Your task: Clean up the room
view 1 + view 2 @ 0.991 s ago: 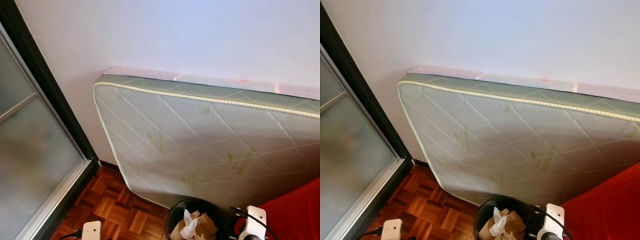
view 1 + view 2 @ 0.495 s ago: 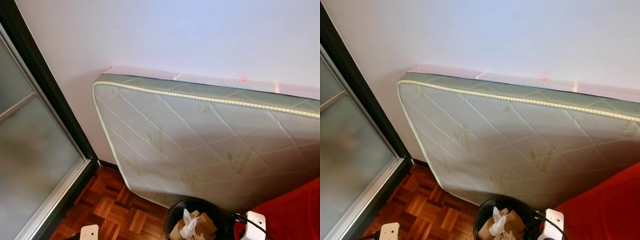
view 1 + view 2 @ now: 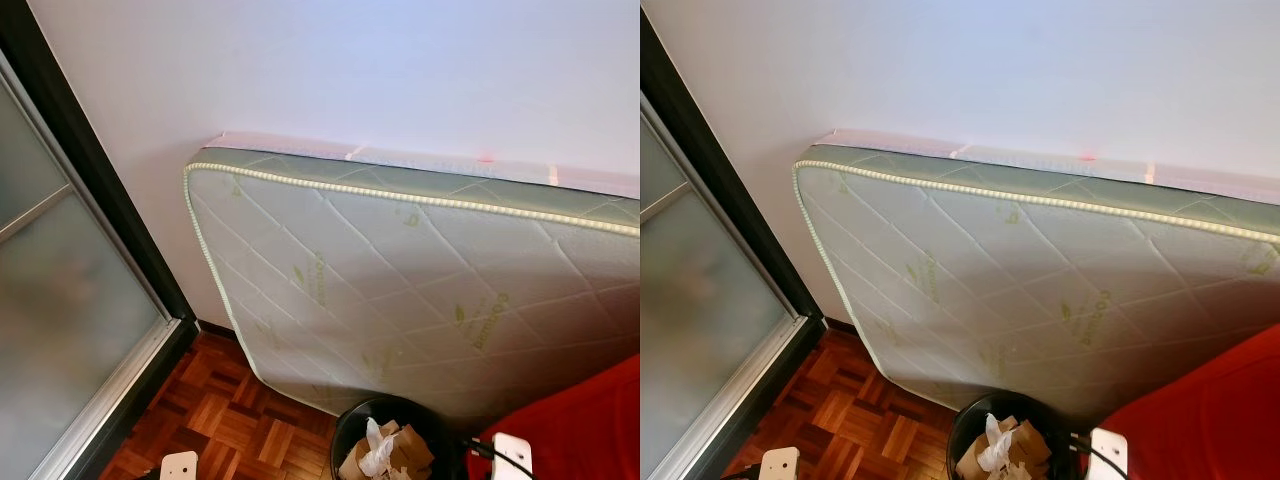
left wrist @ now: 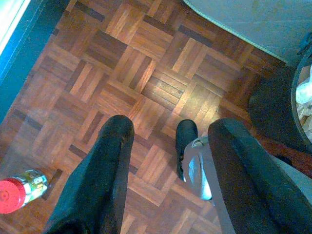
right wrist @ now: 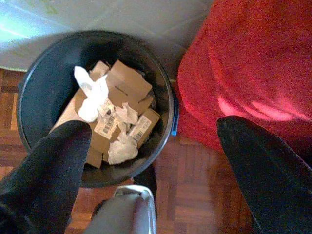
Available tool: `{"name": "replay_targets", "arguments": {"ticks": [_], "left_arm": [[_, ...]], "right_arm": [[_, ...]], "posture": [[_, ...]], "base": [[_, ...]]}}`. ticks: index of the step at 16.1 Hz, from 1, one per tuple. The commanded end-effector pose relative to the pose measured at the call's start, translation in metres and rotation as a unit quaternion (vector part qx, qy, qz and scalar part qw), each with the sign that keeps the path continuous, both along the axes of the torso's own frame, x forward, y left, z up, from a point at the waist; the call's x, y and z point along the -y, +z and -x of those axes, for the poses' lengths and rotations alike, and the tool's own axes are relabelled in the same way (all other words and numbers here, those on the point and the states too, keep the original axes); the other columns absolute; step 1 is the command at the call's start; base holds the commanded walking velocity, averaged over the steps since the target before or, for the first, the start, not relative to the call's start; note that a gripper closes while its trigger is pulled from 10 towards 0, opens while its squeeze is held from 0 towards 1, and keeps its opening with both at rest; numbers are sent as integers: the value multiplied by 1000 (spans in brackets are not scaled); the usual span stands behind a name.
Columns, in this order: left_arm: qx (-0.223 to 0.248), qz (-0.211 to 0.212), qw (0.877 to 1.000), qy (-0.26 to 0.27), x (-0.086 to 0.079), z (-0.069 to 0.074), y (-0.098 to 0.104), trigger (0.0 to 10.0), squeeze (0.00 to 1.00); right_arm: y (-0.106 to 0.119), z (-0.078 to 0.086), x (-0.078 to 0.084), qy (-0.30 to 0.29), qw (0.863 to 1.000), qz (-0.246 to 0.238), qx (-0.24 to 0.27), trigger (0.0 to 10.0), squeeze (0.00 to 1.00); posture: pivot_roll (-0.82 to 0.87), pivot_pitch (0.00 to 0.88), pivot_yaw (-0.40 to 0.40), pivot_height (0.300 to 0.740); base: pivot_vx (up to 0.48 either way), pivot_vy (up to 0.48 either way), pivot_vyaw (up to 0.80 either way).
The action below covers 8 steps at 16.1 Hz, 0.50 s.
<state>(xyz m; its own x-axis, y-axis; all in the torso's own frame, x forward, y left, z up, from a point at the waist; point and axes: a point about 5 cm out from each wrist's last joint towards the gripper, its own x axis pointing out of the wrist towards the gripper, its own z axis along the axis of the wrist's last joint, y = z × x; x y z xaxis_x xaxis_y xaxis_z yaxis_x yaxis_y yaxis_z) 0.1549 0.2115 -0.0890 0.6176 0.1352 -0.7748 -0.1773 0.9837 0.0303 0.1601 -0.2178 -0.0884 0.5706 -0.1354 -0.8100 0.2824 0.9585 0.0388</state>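
A black waste bin (image 5: pixel 30 73) stands on the parquet between a leaning mattress and red fabric; it holds cardboard pieces (image 5: pixel 127 84) and crumpled white tissue (image 5: pixel 92 97). My right gripper (image 5: pixel 153 126) hangs open above the bin's near rim, nothing between its fingers. My left gripper (image 4: pixel 173 126) is open too, pointing down at bare floor above my own foot (image 4: pixel 187 146). A small bottle with a red cap (image 4: pixel 20 192) rests on the floor off to one side of the left fingers. The bin (image 3: pixel 352 425) also shows at the bottom of the left eye view.
A quilted green-white mattress (image 3: pixel 400 280) leans against the white wall. A frosted sliding door with a dark frame (image 3: pixel 70 330) runs along the left. Red fabric (image 3: pixel 590 420) fills the lower right. Parquet floor (image 3: pixel 230 410) lies open between door and bin.
Both white wrist pieces have sunk lower at the bottom of the eye views. The bin, mattress and door stay where they were.
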Motion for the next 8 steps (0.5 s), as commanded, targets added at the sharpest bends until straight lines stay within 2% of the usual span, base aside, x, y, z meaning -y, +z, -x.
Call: {"name": "replay_targets", "arguments": {"ticks": [1, 4, 6, 8], "left_arm": [[-5, -2, 1000, -5, -2, 3, -1, 10000, 0], [-4, -1, 1000, -5, -2, 3, -1, 10000, 0], [-7, -1, 1000, -6, -1, 4, -2, 10000, 0], [-9, -1, 1000, -6, 0, 5, -2, 10000, 0]], "right_arm": [[-3, 7, -2, 4, 1000, -3, -10, 10000, 0], [-4, 12, 4, 7, 1000, -1, -14, 10000, 0], [-2, 15, 17, 2, 1000, 5, -16, 10000, 0], [-1, 16, 22, -1, 1000, 9, -17, 10000, 0]], "posture": [[9, 0, 60, 740], [12, 0, 59, 740], [8, 0, 60, 740], [10, 0, 58, 740]], "base": [[-244, 0, 0], [-258, 0, 0], [-270, 0, 0], [-270, 0, 0]]}}
